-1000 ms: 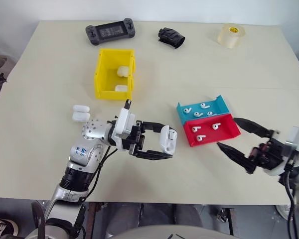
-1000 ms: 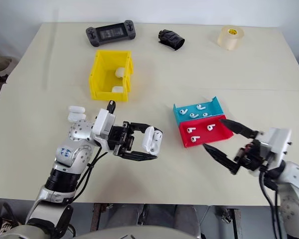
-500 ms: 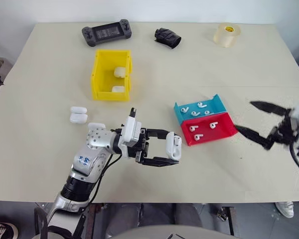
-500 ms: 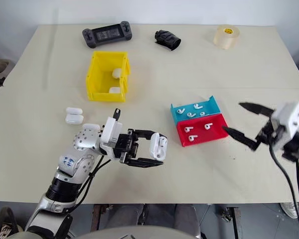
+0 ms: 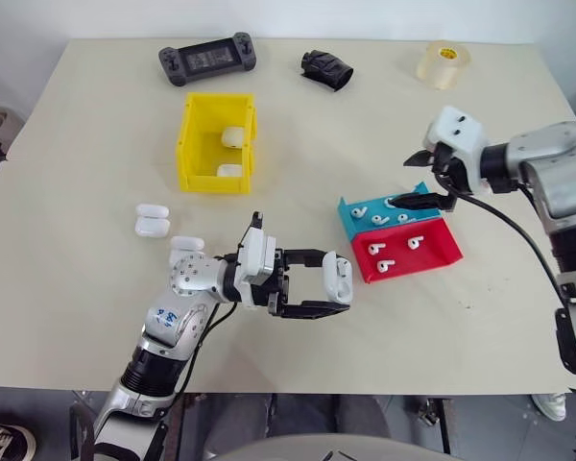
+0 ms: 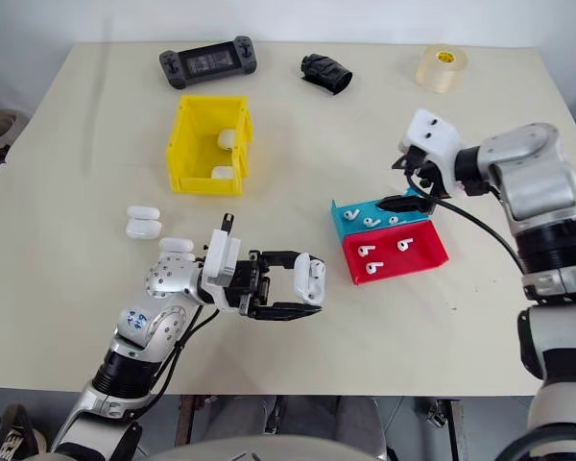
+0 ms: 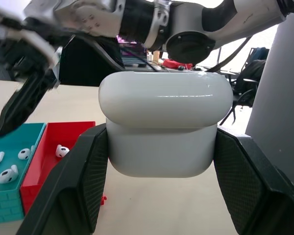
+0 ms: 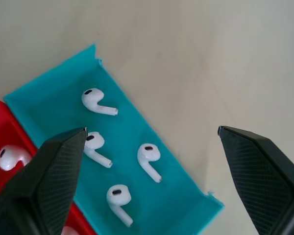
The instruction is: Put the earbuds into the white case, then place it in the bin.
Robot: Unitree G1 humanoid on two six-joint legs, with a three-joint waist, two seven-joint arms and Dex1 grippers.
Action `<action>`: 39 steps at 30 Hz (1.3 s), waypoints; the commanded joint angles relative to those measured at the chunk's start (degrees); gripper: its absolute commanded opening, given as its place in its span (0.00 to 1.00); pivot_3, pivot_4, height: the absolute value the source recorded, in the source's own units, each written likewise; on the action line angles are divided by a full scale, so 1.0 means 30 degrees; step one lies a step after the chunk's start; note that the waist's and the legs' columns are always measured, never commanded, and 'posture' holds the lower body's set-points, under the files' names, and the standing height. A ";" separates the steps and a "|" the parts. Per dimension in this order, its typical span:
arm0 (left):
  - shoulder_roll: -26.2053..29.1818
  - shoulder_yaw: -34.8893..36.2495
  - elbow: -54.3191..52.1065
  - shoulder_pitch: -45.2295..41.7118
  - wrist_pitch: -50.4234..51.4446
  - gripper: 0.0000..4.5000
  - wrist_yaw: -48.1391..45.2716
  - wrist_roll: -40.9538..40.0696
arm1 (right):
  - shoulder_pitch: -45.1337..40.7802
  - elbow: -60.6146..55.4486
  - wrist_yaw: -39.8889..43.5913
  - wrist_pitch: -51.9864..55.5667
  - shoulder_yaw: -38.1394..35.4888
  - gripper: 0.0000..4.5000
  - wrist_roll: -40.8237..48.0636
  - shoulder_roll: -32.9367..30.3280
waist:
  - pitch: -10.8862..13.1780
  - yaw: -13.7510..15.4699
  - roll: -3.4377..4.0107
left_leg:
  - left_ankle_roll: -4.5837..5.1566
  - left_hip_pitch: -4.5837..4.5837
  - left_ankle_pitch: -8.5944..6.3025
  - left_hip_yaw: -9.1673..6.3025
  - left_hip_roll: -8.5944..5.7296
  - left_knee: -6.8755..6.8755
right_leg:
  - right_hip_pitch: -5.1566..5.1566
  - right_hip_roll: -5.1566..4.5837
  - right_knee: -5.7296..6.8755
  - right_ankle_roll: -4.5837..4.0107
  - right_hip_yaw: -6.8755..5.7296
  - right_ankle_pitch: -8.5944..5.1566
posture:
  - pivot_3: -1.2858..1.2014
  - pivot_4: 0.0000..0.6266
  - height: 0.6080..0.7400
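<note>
The left gripper [image 5: 332, 288] squeezes the white case [image 5: 337, 279]. The right gripper [image 8: 149, 169], fingers wide apart, hangs over the blue tray [image 5: 425, 199]; it should drop straight onto one earbud [image 8: 148, 156].

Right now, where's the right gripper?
In the head views the right gripper hangs open on the right side, over the far end of the blue tray, which adjoins the red tray.

- White case [image 5: 337, 279], glossy.
- Earbuds [image 8: 149, 155] white with dark spots.
- Bin [image 5: 194, 157] yellow.
- Trays: one blue [image 5: 415, 204], one red [image 5: 440, 252].
- Surface [image 5: 96, 125] pale cream.
- Game controller [image 5: 207, 60] dark grey.
- Tape roll [image 5: 444, 65] translucent yellowish.
</note>
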 commanded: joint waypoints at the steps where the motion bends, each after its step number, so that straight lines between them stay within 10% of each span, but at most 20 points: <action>1: -0.0062 0.0001 -0.0764 0.0002 -0.0388 0.62 0.0107 -0.0109 | -0.1422 0.2045 0.0310 -0.1930 0.0758 1.00 -0.1805 0.0509 | 0.0000 0.0002 0.0000 | 0.0000 0.0000 0.0000 -0.0001 0.0000 0.0005 | -0.0004 0.0000 0.0009 0.0000 -0.0004 0.0000 | 0.52 0.24 1.00; 12: -0.0046 -0.0089 -0.1122 0.0250 -0.0494 0.62 0.0362 -0.0101 | -0.3662 0.8506 0.0721 -0.6691 0.1963 1.00 -0.5247 0.2009 | 0.0000 -0.0115 0.0002 | -0.0001 0.0000 0.0000 -0.0004 -0.0003 -0.0001 | -0.0022 0.0003 0.0026 0.0000 -0.0013 0.0001 | 0.52 0.24 1.00; 20: -0.0066 -0.0106 -0.1169 0.0359 -0.0597 0.62 0.0461 -0.0127 | -0.4978 1.1058 0.0996 -0.8645 0.1933 0.48 -0.6487 0.3078 | -0.0002 -0.0535 0.0004 | -0.0003 0.0002 -0.0001 -0.0010 0.0002 -0.0014 | -0.0038 0.0007 0.0048 0.0000 -0.0016 0.0001 | 0.52 0.24 1.00; 39: 0.0014 0.0186 -0.1038 0.0422 -0.0808 0.62 0.0345 -0.0269 | -0.4704 1.1116 0.1560 -0.9701 0.1677 0.48 -0.7126 0.3904 | -0.0006 -0.0536 0.0010 | -0.0007 0.0002 -0.0002 -0.0017 0.0003 -0.0008 | -0.0059 0.0013 0.0083 -0.0003 -0.0016 0.0002 | 0.52 0.24 1.00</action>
